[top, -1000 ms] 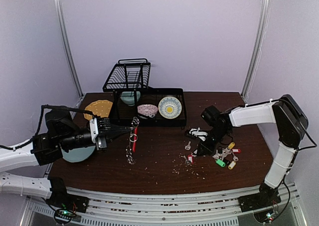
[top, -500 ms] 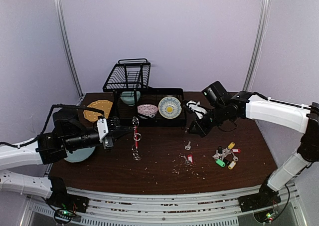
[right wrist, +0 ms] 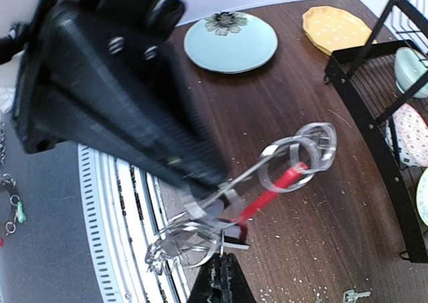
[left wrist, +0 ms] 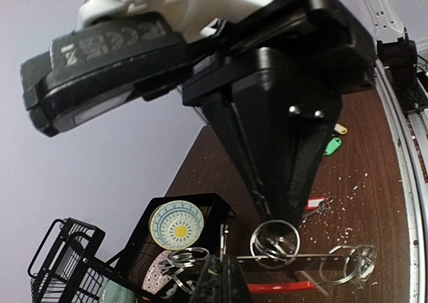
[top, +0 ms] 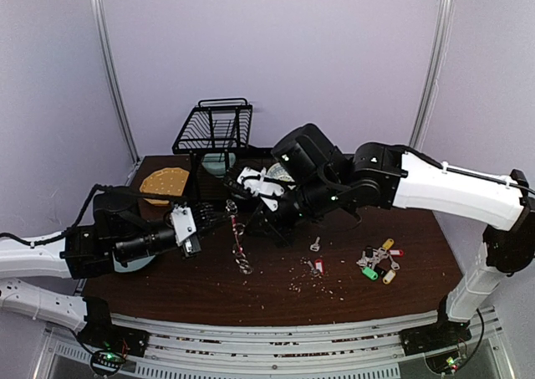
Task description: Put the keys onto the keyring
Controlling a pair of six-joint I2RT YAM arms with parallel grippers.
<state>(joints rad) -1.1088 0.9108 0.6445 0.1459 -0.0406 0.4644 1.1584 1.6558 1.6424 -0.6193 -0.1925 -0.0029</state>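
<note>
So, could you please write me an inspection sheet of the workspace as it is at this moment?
Surface: brown table, crumbs scattered near the front.
Job's things: keyring in the left end effector; keys clustered at right, two loose nearer the middle.
Clutter: dish rack, yellow plate, blue plate.
End effectors: left shut on keyring; right end effector shut, tip at a split ring, held key not discernible.
Cables: black cable looping over left arm.
Surroundings: plain walls, metal poles.
</note>
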